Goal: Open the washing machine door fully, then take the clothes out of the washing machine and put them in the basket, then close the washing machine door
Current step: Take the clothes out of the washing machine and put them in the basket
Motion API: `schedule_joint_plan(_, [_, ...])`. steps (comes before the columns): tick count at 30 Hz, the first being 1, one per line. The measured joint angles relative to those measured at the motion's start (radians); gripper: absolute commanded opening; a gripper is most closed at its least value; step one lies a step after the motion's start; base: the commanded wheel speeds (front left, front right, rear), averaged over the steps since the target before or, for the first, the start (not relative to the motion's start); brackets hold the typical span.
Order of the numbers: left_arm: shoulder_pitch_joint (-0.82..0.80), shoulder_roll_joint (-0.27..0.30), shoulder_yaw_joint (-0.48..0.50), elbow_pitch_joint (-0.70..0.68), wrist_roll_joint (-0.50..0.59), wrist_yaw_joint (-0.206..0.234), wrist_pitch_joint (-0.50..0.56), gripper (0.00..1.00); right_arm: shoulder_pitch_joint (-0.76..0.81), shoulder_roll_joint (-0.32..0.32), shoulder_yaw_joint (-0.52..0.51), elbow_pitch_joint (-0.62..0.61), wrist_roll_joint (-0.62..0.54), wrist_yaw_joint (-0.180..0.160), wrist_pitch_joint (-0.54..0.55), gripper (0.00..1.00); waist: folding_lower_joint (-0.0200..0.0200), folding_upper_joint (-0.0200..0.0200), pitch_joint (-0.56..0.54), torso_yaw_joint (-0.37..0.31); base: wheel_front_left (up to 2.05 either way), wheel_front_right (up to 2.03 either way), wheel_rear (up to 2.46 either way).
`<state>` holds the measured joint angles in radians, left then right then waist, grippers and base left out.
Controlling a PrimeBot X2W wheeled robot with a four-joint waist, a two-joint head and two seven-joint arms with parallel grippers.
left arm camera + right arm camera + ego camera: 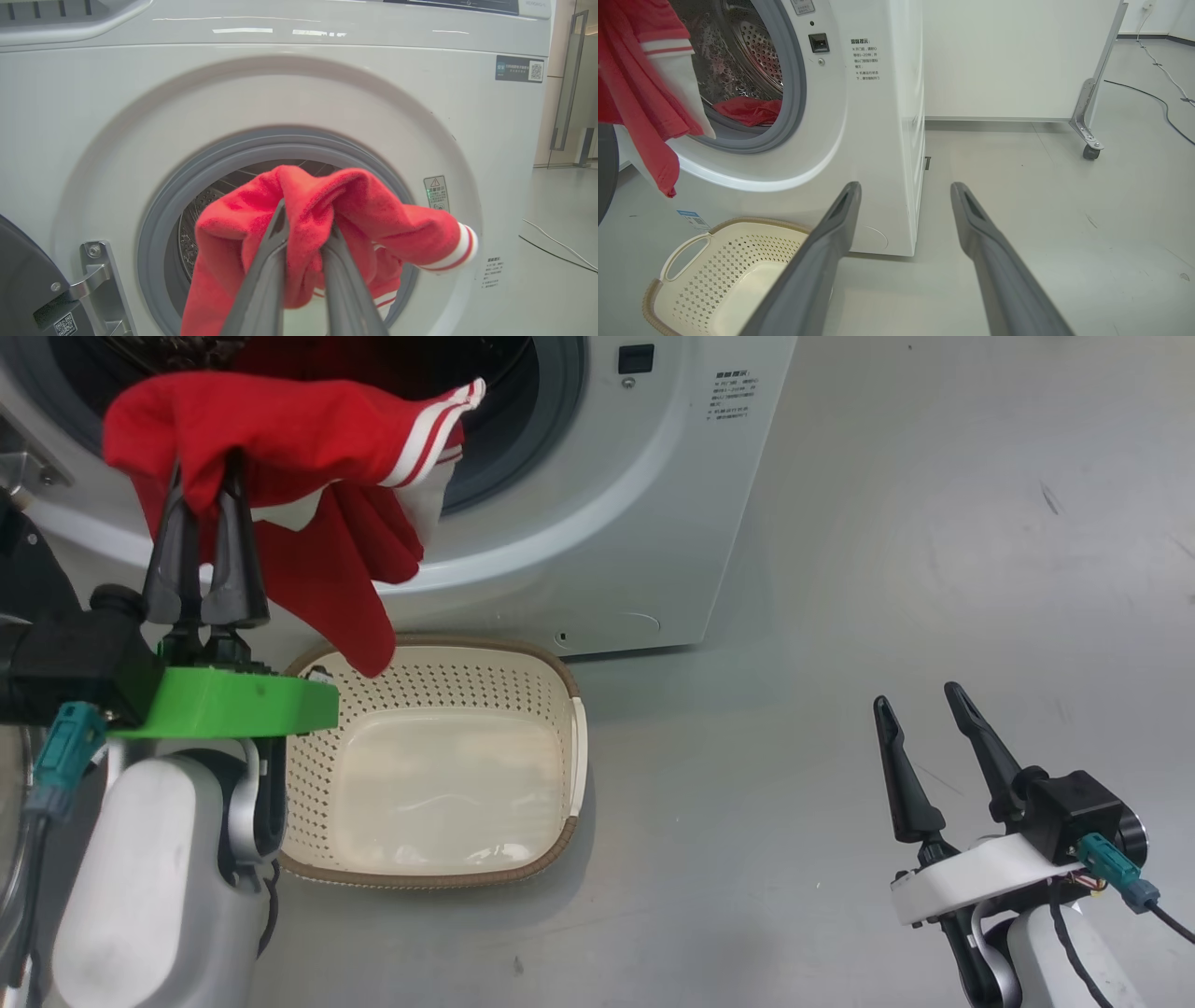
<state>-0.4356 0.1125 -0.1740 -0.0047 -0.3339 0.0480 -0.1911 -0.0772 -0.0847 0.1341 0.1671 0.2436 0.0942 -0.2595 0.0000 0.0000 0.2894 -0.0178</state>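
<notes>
My left gripper (207,476) is shut on a red garment with white striped trim (308,429), holding it in front of the washing machine (607,523) opening, above the far-left end of the cream basket (571,747). In the left wrist view the fabric (373,210) drapes over both fingers of the left gripper (306,219). The door's black edge (18,270) stands swung open at the lower left. A second red garment (747,109) lies inside the steel drum. My right gripper (920,700) hangs open over bare floor right of the basket (682,252).
A white panel on a castor (1087,151) stands behind and right of the machine. A cable (1157,100) runs across the floor there. The door hinge bracket (93,275) sits left of the grey seal (154,224). Grey floor spreads to the right.
</notes>
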Motion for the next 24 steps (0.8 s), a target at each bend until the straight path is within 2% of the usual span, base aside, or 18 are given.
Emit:
schedule_joint_plan(13, [0.163,-0.019,-0.017,-0.038,-0.005,0.026,0.007,0.0,0.011,0.001,0.008,-0.008,-0.007,0.001,0.0,1.0,0.0,0.0,-0.025,0.021,0.0,0.0,0.0])
schedule_joint_plan(24, [0.244,-0.036,-0.045,-0.007,-0.018,0.032,0.016,0.0,0.026,0.0,0.012,-0.042,-0.01,0.001,0.0,1.0,0.0,0.0,0.009,0.02,0.0,0.0,0.0])
